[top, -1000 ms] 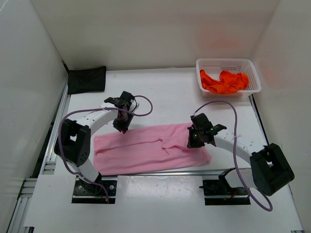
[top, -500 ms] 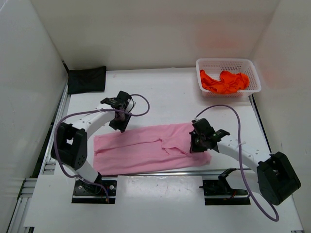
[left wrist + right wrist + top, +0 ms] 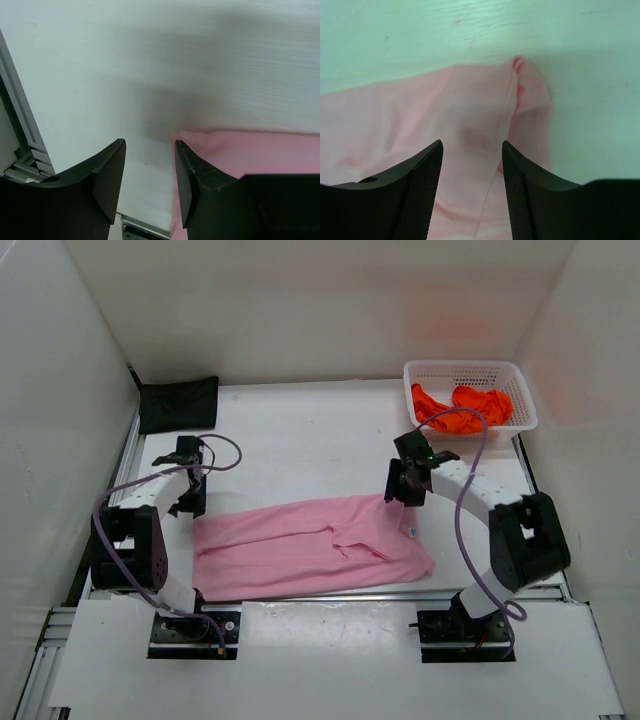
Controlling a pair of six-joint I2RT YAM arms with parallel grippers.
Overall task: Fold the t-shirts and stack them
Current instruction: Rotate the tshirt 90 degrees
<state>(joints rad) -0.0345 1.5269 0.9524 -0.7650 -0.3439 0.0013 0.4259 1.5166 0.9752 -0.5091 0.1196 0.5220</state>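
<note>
Partly behind basket (image 3: 460,370) mesh, orange-red t-shirt (image 3: 462,410).

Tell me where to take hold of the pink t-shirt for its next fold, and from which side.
Probably best to pinch the pink t-shirt at the two corners of its far long edge, coming straight down from above. It lies flat as a long band, so only edges offer cloth to lift; the open left tool and right tool hang near those corners.
</note>
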